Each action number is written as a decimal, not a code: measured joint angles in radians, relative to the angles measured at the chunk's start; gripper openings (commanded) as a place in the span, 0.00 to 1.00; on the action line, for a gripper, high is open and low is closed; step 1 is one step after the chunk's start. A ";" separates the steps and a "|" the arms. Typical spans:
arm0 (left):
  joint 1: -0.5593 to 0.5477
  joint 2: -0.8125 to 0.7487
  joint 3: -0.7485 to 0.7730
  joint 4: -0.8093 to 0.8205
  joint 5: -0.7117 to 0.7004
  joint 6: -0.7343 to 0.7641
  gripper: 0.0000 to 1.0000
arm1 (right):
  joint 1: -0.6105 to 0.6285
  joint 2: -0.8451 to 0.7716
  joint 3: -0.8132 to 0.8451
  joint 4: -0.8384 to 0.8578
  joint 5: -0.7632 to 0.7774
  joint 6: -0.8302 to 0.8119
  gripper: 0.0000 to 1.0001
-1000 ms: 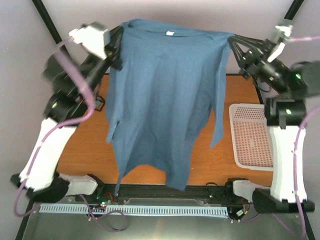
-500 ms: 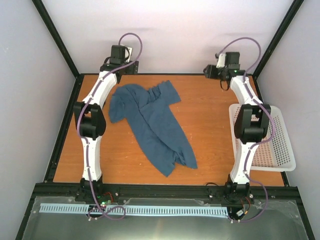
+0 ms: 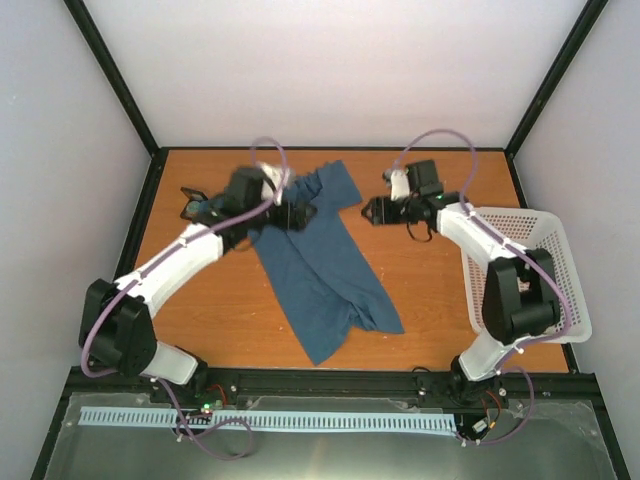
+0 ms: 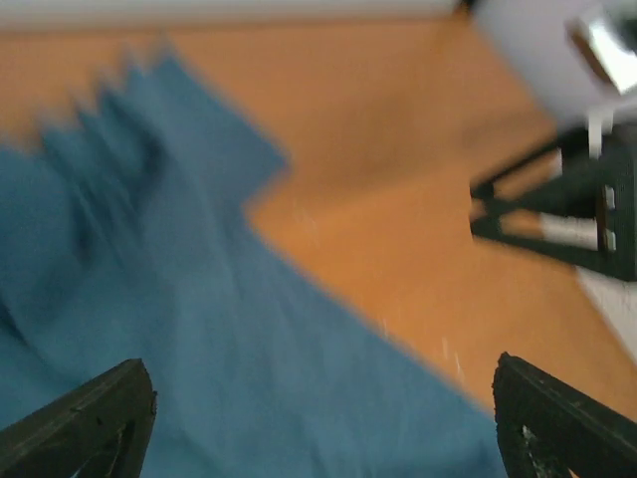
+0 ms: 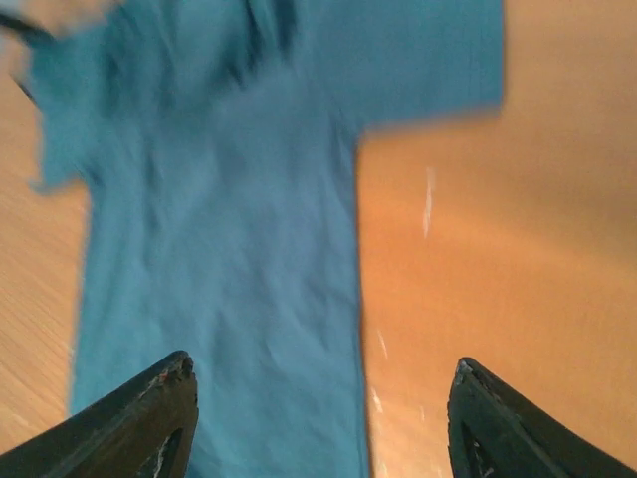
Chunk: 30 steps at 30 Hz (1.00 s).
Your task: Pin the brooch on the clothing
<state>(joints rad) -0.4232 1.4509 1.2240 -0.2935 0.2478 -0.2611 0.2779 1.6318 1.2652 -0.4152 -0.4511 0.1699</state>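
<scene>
The shirt [image 3: 322,275] is spread in a rumpled, folded strip on the table [image 3: 430,300]. It runs slantwise from near the middle of the far edge down toward the near edge, with one sleeve turned out to the right.

The left gripper [image 3: 298,213] is held over the far end of the shirt. It does not touch the cloth but is held well above it. In the left wrist view its fingers [image 4: 90,428] are seen spread wide apart, with nothing between them and blue cloth below.

The right gripper [image 3: 371,210] is pointed toward the table's left edge. It is set just beside the shirt's sleeve, over bare wood. Its fingers [image 5: 139,423] are likewise seen apart and empty, with the shirt's body lying ahead of them.

A white basket [image 3: 565,300] is placed at the right edge of the table, well apart from the shirt.
</scene>
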 measured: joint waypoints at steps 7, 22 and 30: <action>-0.176 -0.010 -0.413 0.019 0.114 -0.180 0.58 | 0.092 0.053 -0.172 -0.146 0.066 0.006 0.44; -0.375 0.135 -0.511 0.134 0.143 -0.349 0.62 | 0.279 0.069 -0.288 -0.257 0.395 0.057 0.34; -0.366 0.066 -0.623 0.225 0.158 -0.546 0.57 | 0.215 0.047 -0.334 -0.214 0.496 0.143 0.03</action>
<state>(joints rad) -0.7891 1.5166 0.6006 -0.0689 0.4057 -0.8066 0.4927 1.6783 0.9310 -0.6296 0.0448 0.3130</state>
